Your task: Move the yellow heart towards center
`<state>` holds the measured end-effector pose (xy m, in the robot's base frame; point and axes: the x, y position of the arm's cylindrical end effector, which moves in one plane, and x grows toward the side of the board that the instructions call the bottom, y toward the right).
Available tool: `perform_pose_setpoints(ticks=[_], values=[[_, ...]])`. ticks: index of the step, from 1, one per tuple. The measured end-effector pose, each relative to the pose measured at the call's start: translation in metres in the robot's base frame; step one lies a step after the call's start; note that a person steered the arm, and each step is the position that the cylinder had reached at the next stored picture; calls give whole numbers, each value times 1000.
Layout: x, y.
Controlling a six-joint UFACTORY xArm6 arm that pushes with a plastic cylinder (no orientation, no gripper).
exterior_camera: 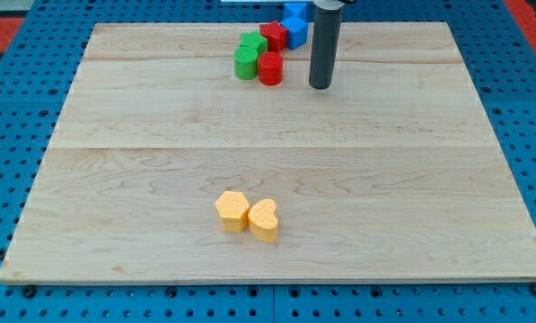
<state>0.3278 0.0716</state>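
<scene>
The yellow heart (264,219) lies on the wooden board (115,161) near the view's bottom, a little left of the middle. A second yellow block (232,211), hexagon-like, touches its left side. My tip (320,86) rests on the board near the view's top, right of the middle, far above the heart and apart from it. It stands just right of a red cylinder (270,68).
A cluster sits at the view's top: a green cylinder (246,64), a green block (253,44), a red block (274,36), a blue block (294,30) and another blue block (295,11). A blue pegboard (16,108) surrounds the board.
</scene>
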Motion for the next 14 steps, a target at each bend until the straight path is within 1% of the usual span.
perform_pose_setpoints(ticks=[3,4,5,6,7,8,9,10,11,12,13,14], values=[[6,0],[41,1],[81,-21],[111,-121],[173,-201],[228,-208],[245,-112],[201,-37],[194,8],[222,-37],[257,14],[181,58]])
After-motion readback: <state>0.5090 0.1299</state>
